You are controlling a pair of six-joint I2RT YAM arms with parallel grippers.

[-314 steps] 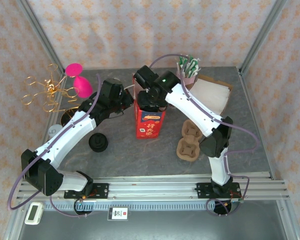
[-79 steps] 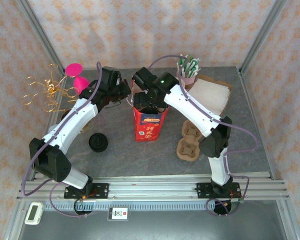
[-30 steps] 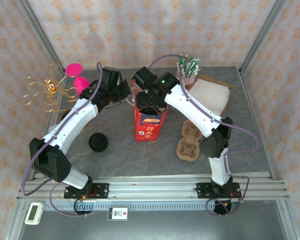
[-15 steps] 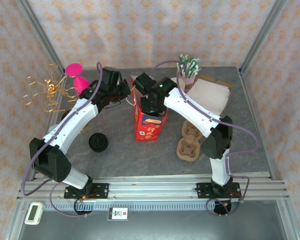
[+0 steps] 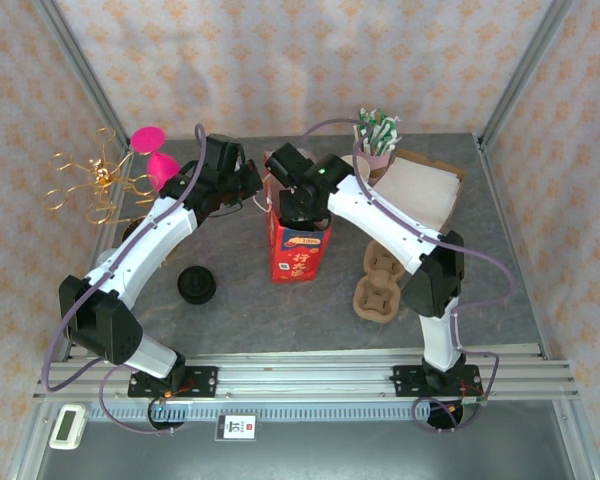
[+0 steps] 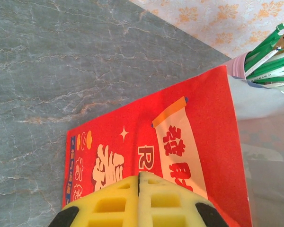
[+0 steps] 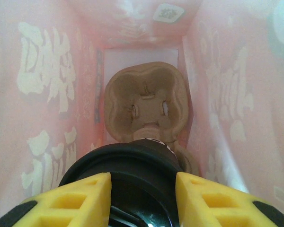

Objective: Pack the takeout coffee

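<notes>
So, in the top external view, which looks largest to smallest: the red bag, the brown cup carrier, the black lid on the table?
Red bag and brown cup carrier: about alike, bag partly hidden by the arm, so unranked.
Black lid: smallest.

Red paper bag (image 6: 146, 142): white Chinese characters on its side, red ones on a scroll graphic, with a Latin "R" beside them. White tag (image 5: 240, 428) at the bench's near edge: print too small to read.

Top view high over table (image 5: 280, 315); left wrist close outside red bag (image 6: 146, 137), right wrist inside
</notes>
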